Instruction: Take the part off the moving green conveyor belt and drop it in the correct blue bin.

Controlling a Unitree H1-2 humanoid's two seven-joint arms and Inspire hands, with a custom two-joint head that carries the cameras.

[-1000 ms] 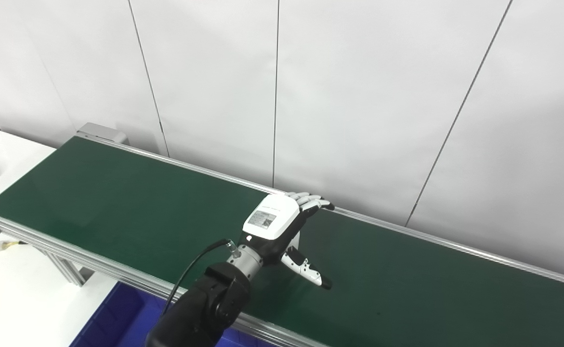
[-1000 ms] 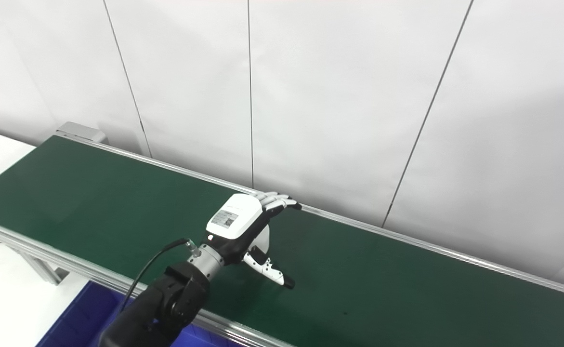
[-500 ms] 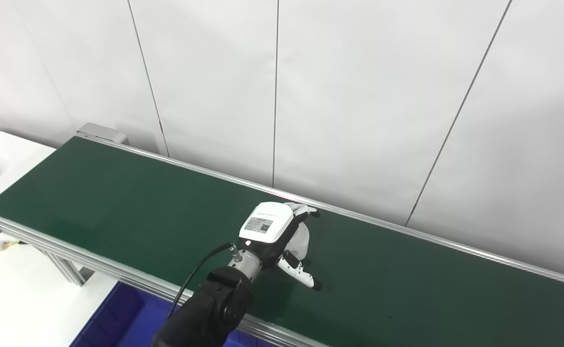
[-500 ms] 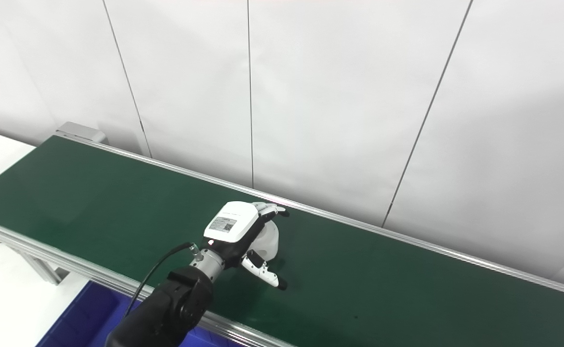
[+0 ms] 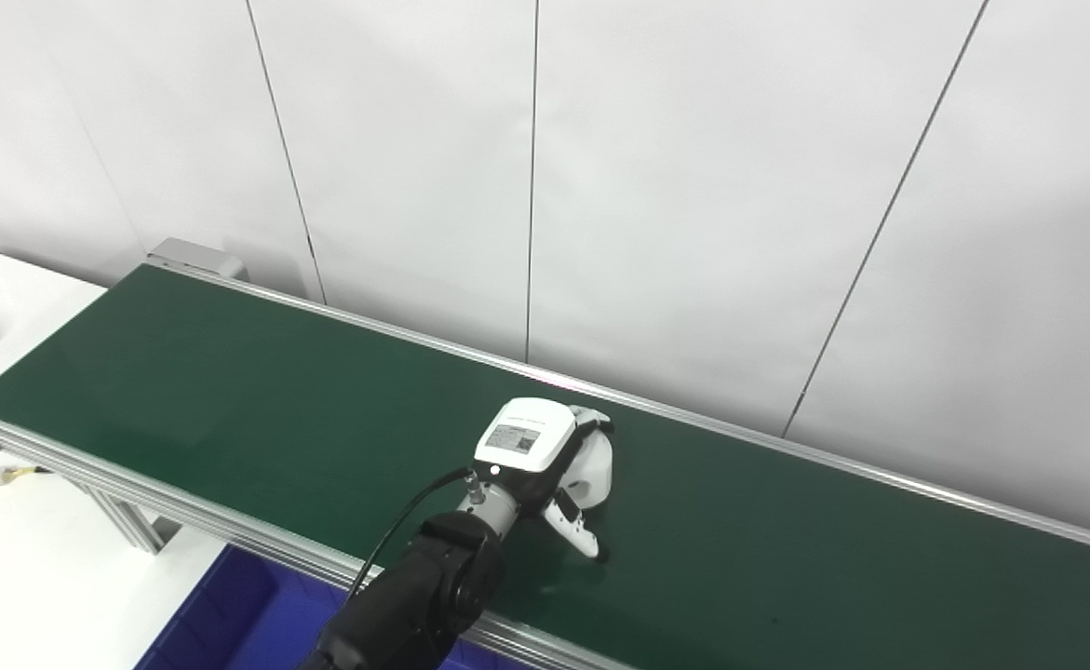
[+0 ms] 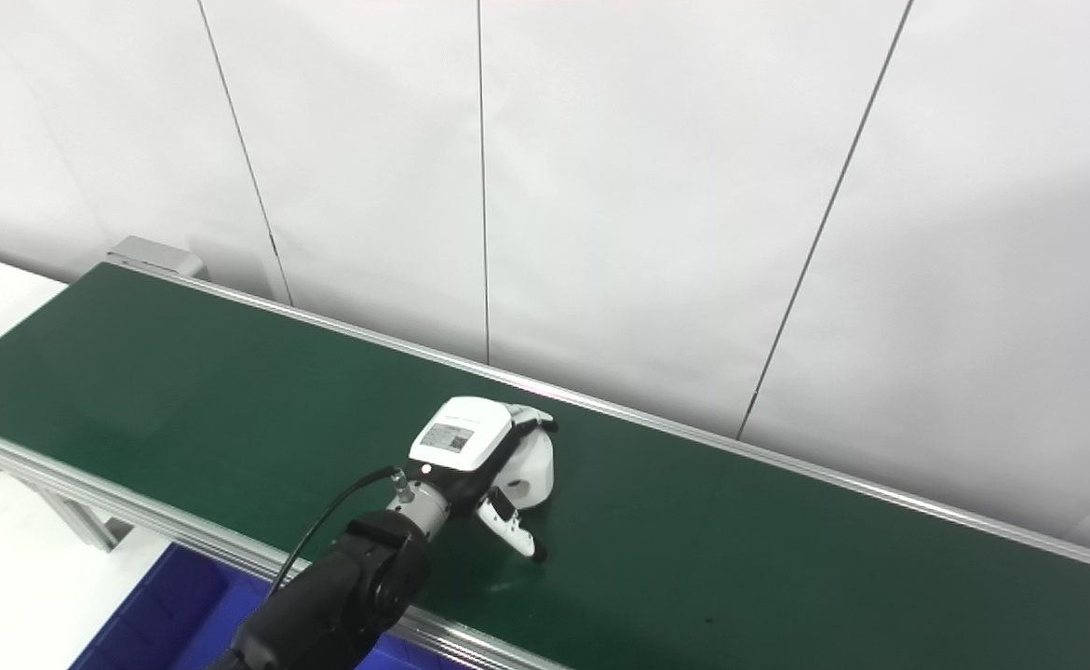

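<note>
Over the belt, left robot hand (image 5: 545, 454): we have it low on the green belt (image 5: 228, 391), near the far rail, palm turned down and to the right, the white back plate facing up.
Grip: our fingers (image 5: 593, 419) curl over the far side of the white part (image 5: 596, 462) and the thumb (image 5: 574, 534) reaches along its near side, tip down at the belt; we judge it a closing wrap, not yet a firm hold, since the part seems to sit on the belt.
Part: a rounded white piece, tucked under and just right of the palm, touching the fingers; its long axis we cannot tell, most of it being hidden.
Which arm: only the left arm (image 5: 414, 596) is in sight, so it is the nearer one; we cannot see our right robot hand.
Bin: a blue bin (image 5: 237, 619) lies below the near rail, back toward us and left of the part.
Next move, as we judge it: finish closing, lift clear, draw back over the near rail.
</note>
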